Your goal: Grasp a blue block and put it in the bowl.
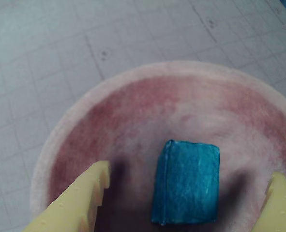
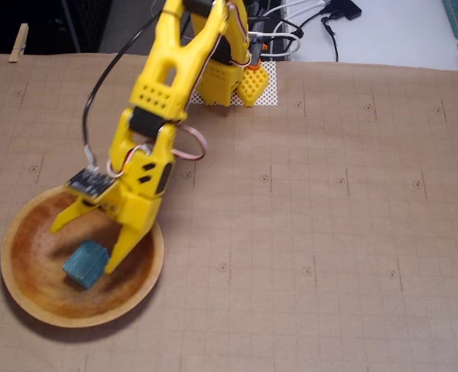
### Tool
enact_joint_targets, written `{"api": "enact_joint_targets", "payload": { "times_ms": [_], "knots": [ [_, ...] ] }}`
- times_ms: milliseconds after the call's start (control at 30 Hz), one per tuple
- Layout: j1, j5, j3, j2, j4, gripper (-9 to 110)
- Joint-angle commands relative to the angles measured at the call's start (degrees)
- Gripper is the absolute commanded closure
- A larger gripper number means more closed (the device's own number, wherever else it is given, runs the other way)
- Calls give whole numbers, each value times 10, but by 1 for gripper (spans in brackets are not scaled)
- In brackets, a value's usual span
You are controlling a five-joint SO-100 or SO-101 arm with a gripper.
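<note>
The blue block (image 2: 87, 263) lies on the floor of the wooden bowl (image 2: 27, 298) at the left front of the table. In the wrist view the block (image 1: 186, 182) sits between my two yellow fingers, touching neither, inside the bowl (image 1: 133, 104). My yellow gripper (image 2: 85, 246) hangs over the bowl, open, with one fingertip on each side of the block. In the wrist view the gripper (image 1: 188, 193) has its jaws spread wide apart.
The table is covered with a brown gridded mat (image 2: 329, 217). The arm's base (image 2: 229, 77) stands at the back edge with cables (image 2: 314, 23) behind it. Wooden clips (image 2: 18, 43) hold the mat at the back corners.
</note>
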Motion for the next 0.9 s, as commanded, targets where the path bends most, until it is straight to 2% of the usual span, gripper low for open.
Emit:
{"api": "enact_joint_targets", "payload": {
  "times_ms": [0,200,500,867],
  "knots": [
    [-4,4,28,125,-4,61],
    [-4,0,116,253,5,61],
    [-5,-1,147,419,153,61],
    [-52,-1,253,658,241,62]
  ]
}}
